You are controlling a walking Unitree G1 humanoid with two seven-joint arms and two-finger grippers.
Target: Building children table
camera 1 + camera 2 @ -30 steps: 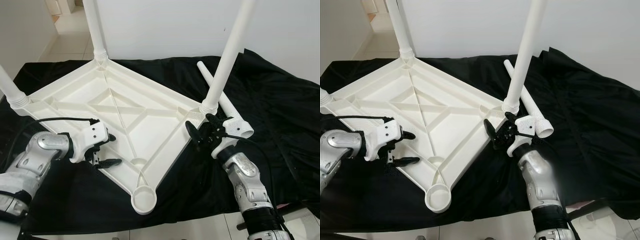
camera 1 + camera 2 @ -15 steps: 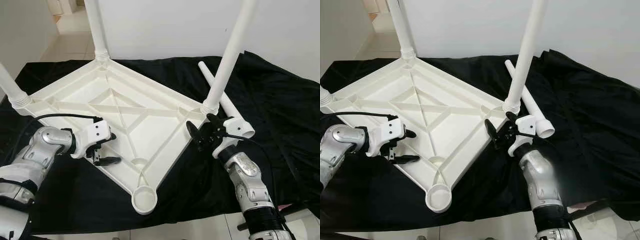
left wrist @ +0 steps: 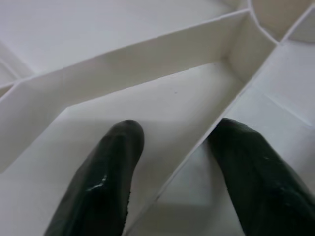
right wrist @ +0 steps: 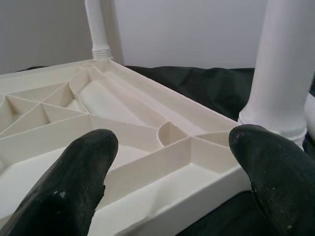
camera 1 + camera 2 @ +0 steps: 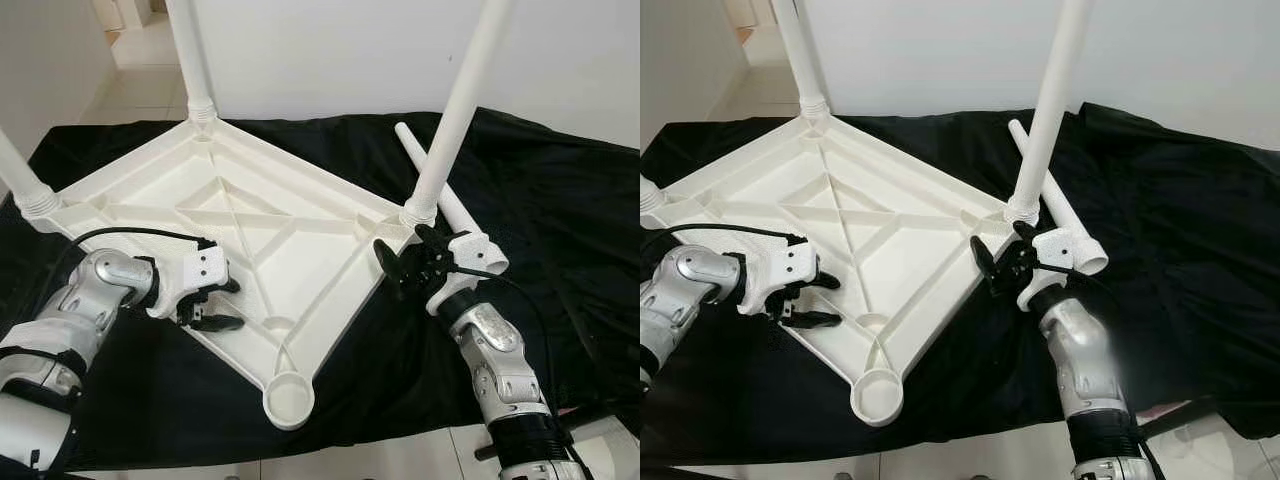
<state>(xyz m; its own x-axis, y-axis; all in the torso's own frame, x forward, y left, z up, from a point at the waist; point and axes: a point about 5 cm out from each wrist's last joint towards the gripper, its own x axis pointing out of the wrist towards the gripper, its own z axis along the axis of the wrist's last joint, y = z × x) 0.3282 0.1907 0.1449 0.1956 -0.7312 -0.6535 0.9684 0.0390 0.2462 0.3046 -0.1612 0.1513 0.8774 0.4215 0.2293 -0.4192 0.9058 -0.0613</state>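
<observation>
The white plastic table top lies upside down on a black cloth. Three white legs stand in its corner sockets: one far, one left, one right. The near corner socket holds nothing. A loose fourth leg lies on the cloth behind the right leg. My left gripper is open and straddles a rib at the top's near-left rim. My right gripper is open at the right corner, with the corner's edge between its spread fingers.
The black cloth covers a low platform and hangs over its front edge. A white wall rises close behind. Tiled floor runs off at the far left, and more floor shows along the front.
My left gripper has turned a little at the table's near-left rim. The right gripper has stayed at the right corner.
</observation>
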